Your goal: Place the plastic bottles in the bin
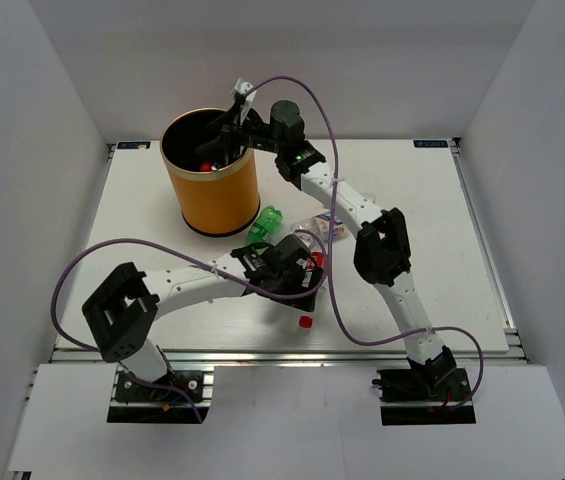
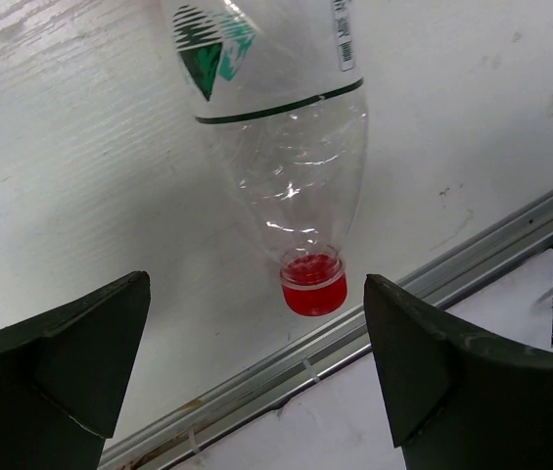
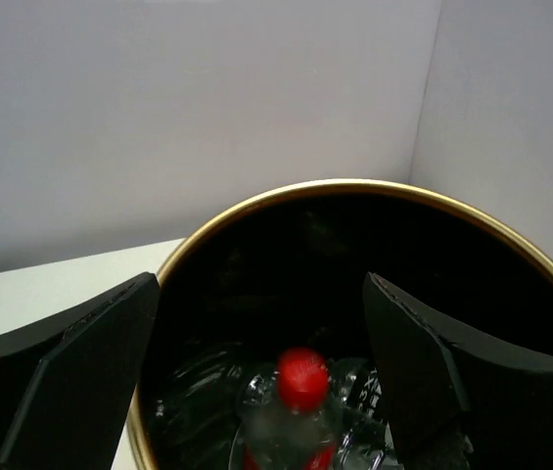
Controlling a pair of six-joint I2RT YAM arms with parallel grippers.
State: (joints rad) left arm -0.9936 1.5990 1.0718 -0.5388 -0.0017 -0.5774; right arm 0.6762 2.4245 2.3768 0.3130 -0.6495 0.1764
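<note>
The orange bin (image 1: 212,195) stands at the back left; its gold rim (image 3: 256,204) and black inside fill the right wrist view. My right gripper (image 1: 224,140) (image 3: 261,282) is open and empty over the bin's mouth. A clear red-capped bottle (image 3: 300,380) lies inside with other bottles, and it looks blurred. My left gripper (image 1: 300,292) (image 2: 256,286) is open just above a clear bottle (image 2: 291,147) lying on the table, whose red cap (image 1: 306,322) (image 2: 313,286) points to the near edge. A green bottle (image 1: 265,222) and a blue-white-labelled bottle (image 1: 328,226) lie by the bin's base.
The table's metal front rail (image 2: 433,284) runs just beyond the red cap. White walls enclose the table on the left, back and right. The right arm's cable (image 1: 312,100) arcs above the bin.
</note>
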